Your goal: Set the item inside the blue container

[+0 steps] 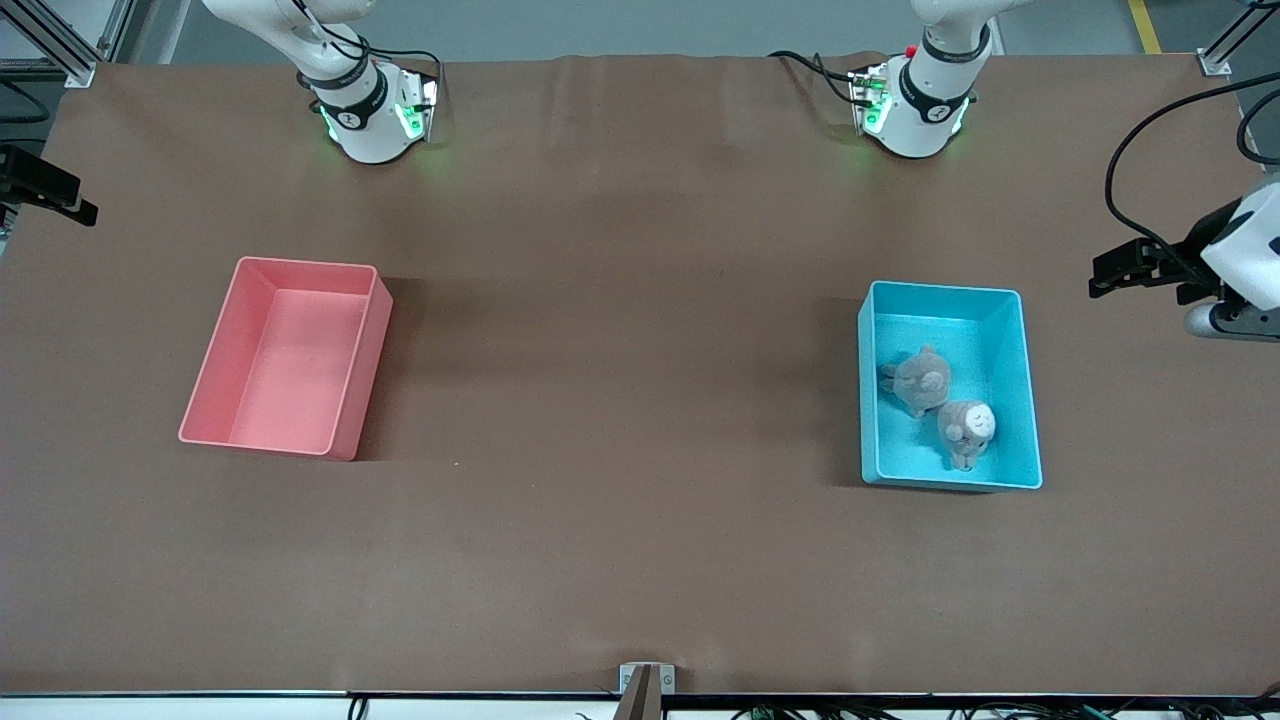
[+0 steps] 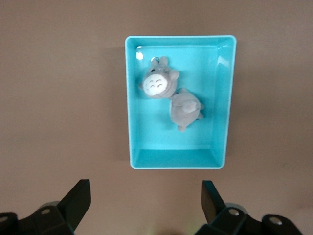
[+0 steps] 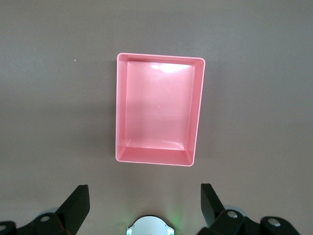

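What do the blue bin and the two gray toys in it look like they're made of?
Blue container: apparently smooth, slightly glossy molded plastic; light glints on its floor and rim. Two gray toys: probably soft plush fabric, with a matte, fuzzy surface and rounded stuffed shapes.

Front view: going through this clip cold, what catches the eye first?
Two bright bins on the brown table: the blue container toward the left arm's end, holding two grey plush toys lying side by side, and an empty pink bin toward the right arm's end. The left gripper and right gripper hang open and empty.
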Controlling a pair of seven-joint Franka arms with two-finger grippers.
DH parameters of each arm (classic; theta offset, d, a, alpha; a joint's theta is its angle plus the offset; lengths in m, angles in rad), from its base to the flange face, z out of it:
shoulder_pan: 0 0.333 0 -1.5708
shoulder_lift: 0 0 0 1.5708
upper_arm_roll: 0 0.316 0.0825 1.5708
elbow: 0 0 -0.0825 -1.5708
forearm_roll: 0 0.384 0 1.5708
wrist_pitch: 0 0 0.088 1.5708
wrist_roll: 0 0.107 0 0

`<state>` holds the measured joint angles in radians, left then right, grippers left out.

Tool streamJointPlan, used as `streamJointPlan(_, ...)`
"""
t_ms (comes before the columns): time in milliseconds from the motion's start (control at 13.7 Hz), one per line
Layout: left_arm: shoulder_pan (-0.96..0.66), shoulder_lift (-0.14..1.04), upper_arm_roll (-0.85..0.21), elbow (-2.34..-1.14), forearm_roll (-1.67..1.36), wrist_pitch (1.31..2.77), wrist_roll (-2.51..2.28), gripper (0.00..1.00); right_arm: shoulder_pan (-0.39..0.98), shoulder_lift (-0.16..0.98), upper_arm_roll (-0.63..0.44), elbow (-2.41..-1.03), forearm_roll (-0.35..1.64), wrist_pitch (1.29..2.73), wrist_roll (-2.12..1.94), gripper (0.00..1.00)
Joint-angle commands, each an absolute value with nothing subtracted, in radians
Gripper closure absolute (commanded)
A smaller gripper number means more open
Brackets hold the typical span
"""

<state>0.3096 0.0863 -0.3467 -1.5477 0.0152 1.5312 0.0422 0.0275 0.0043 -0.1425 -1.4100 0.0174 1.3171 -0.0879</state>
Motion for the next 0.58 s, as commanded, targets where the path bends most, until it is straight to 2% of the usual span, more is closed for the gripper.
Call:
streamJointPlan(0, 0.311, 0.055, -0.353, -1.542, -0.009, 1.511, -0.017, 0.0, 0.028, -0.05, -0.144, -1.453, -0.023, 1.316, -0.095, 0.0)
streamJointPlan(146, 0.319, -0.006, -0.341, -1.548, -0.012, 1.509, -0.038, 0.0, 0.029, -0.055, -0.143, -1.451, -0.029, 1.304, -0.095, 0.0)
streamJointPlan(510, 0.31, -0.009, -0.368, -1.545, 0.0, 1.508, -0.123, 0.0, 0.028, -0.066, -0.144, -1.453, -0.029, 1.304, -0.094, 0.0)
